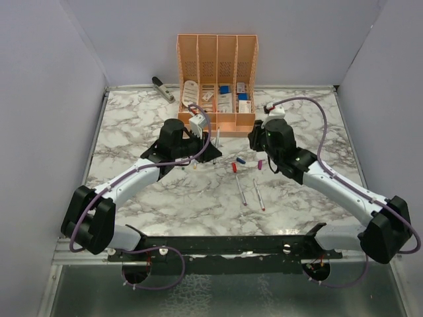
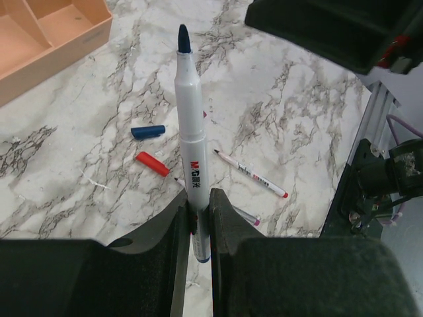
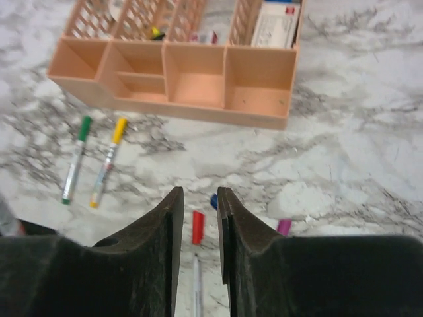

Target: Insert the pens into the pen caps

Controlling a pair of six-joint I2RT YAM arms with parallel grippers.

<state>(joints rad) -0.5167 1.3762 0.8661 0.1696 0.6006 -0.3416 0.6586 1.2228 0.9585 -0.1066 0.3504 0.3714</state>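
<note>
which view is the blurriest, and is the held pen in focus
Right wrist view is the softest: the organiser, the green pen and the yellow pen all look smeared. Left wrist view is crisp: the print on the pen gripped by the left hand is readable. Top view is evenly lit, with only faint shadows.

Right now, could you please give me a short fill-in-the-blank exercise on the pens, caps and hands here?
The left hand is shut on an uncapped pen whose tip is ____.
The right hand is open and holds ____.
The cap seen between the right hand's fingers is ____.
Beside the green-capped pen lies a pen capped in ____.
Missing words: blue; nothing; red; yellow.
</note>
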